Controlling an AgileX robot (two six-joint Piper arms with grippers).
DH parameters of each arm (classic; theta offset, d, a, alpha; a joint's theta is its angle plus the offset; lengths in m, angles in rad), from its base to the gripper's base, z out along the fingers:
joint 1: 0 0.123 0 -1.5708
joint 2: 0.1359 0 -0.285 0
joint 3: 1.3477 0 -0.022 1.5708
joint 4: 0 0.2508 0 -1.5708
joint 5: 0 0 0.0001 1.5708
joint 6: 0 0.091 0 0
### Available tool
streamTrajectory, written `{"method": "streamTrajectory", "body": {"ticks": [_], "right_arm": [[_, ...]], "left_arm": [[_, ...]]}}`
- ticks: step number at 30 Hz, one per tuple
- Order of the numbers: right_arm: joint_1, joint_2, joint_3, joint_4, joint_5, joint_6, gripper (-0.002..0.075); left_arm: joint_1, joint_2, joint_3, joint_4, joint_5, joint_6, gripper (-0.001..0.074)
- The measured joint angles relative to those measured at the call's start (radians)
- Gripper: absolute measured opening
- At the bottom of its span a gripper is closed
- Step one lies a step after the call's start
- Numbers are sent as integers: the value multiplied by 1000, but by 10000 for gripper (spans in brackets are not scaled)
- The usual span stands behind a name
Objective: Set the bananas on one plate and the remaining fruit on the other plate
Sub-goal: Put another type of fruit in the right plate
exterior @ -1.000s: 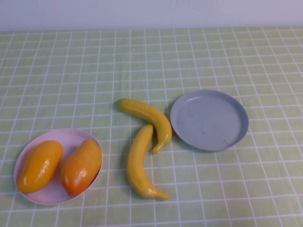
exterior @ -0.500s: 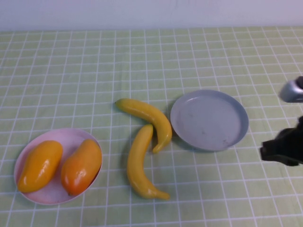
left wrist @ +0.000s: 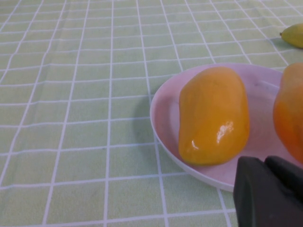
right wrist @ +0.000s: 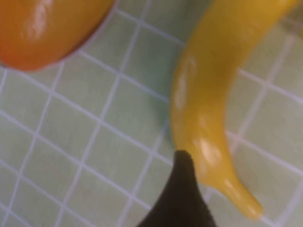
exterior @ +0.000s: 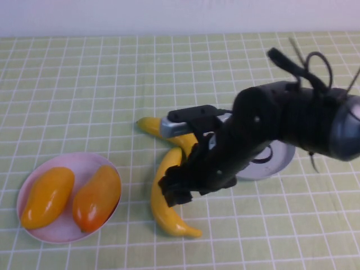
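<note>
We're looking at a green checked tablecloth (exterior: 84, 84) covering the whole table, and the right arm (exterior: 292, 121) is reaching in from the right edge across the middle. The right gripper (exterior: 175, 191) is hanging right over the nearer banana (exterior: 163, 208), which is lying on the cloth near the front edge, about halfway along it. In the right wrist view we're only seeing one dark fingertip (right wrist: 182, 189) beside that banana (right wrist: 213, 109), so we honestly cannot tell how far the jaws are spread, but they're not gripping anything. The second banana (exterior: 151, 126) is sitting a bit farther back, partly hidden under the gripper, with its left end and part of its middle showing. The grey-blue plate (exterior: 281, 159) is lying toward the right of the table's middle, and the arm is covering most of it. Over by the front left corner, the pink plate (exterior: 84, 163) is holding both mangoes side by side: the yellower mango (exterior: 47, 197) on the left edge side and the redder mango (exterior: 97, 197) next to it. The left gripper (left wrist: 270, 194) is hovering just beside that pink plate (left wrist: 163, 118), close to the yellower mango (left wrist: 213, 116), and its jaws are shut on nothing, though only a dark corner of it is showing.
</note>
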Motion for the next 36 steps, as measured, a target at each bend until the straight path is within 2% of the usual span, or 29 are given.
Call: {"method": "streamTrajectory", "body": {"ticks": [8,17,20,25,29,33,36], "right_arm": [[66,202,-210,-74,0,109,516],[68,347,-326,-150,44,149,508],[68,358,-345,-162,62,149,462],[69,364,-358,-184,86,149,314],[91,342,-369,-178,100,149,316],[97,225,-375,-223,94,149,316],[55,140,-373,-287,101,161,316]], "left_arm": [[0,0,0,0,0,0,1],[0,0,0,0,0,0,1],[0,0,0,0,0,0,1],[0,0,0,0,2,0,1],[0,0,0,0,2,0,1],[0,0,0,0,2,0,1],[0,0,0,0,2,0,1]]}}
